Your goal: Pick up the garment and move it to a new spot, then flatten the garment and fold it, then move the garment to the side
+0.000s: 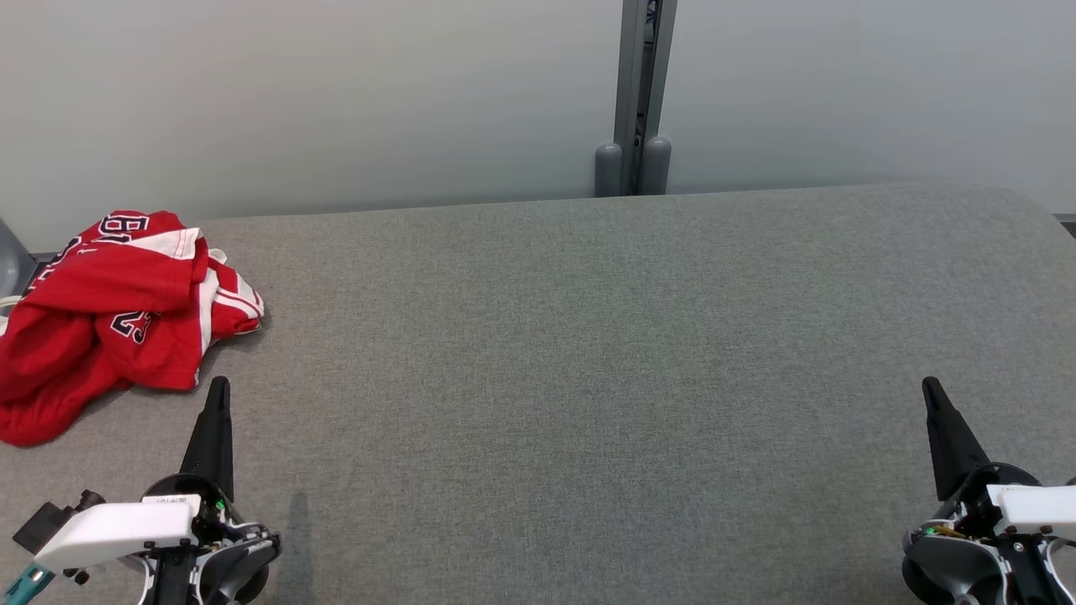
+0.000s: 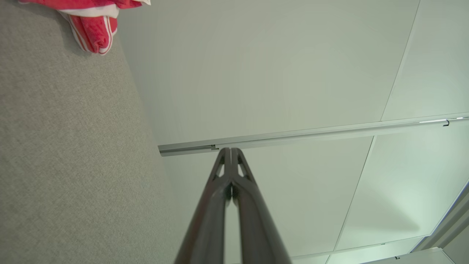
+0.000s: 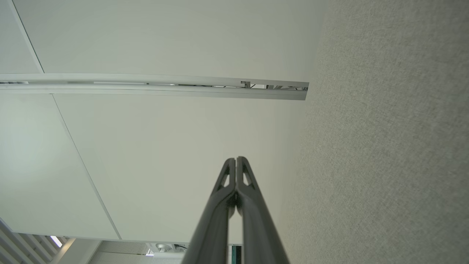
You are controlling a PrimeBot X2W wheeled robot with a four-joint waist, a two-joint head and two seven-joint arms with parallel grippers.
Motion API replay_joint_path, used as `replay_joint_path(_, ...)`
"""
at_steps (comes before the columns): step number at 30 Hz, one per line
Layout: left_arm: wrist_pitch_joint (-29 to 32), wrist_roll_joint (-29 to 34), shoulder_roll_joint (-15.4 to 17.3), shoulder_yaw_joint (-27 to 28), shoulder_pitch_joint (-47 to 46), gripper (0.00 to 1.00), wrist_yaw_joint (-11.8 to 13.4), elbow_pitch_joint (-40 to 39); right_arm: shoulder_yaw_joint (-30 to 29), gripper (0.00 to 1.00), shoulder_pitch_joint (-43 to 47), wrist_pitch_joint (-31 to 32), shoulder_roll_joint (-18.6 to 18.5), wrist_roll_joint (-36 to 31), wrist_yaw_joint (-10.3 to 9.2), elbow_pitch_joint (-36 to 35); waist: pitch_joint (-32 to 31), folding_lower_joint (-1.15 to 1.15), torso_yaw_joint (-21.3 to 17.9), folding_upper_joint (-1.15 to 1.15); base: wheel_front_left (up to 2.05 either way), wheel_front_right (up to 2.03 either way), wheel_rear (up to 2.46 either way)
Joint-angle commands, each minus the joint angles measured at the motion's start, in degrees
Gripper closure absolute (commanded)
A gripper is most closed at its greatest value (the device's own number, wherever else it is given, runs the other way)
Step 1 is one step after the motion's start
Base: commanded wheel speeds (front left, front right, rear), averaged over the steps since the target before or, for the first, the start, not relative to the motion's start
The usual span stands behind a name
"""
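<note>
the garment (image 1: 118,315) is lying just up-left of the left gripper (image 1: 218,386), the nearer one; the right gripper (image 1: 931,388) is sitting well apart; both are pinching closed on nothing.

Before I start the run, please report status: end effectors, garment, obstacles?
Left end effector shut, empty. Right end effector shut, empty. Red garment crumpled at left edge of table, untouched. No obstacle seen.

Jaws on both arms: long dark tapered fingers (image 2: 209,205), triangular cut-outs near tips; white wrist housings (image 1: 113,525), dark round mounts, small screws, green LED (image 1: 220,505), teal bit (image 1: 21,578) on left
</note>
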Motion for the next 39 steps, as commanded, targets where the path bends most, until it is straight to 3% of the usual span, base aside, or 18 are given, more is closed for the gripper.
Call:
replay_joint_path(1,-0.06,0.19,0.28,0.08,-0.79,1.00,-0.29,-0.09,-0.05,1.00,-0.30,-0.07,-0.37,-0.08,0.04,0.03,0.00,0.00,0.00,0.00,0.00,0.00,0.00)
replay_joint_path(39,-0.06,0.17,0.28,0.08,-0.79,1.00,-0.29,-0.09,-0.05,1.00,-0.30,-0.07,-0.38,-0.08,0.04,0.03,0.00,0.00,0.00,0.00,0.00,0.00,0.00)
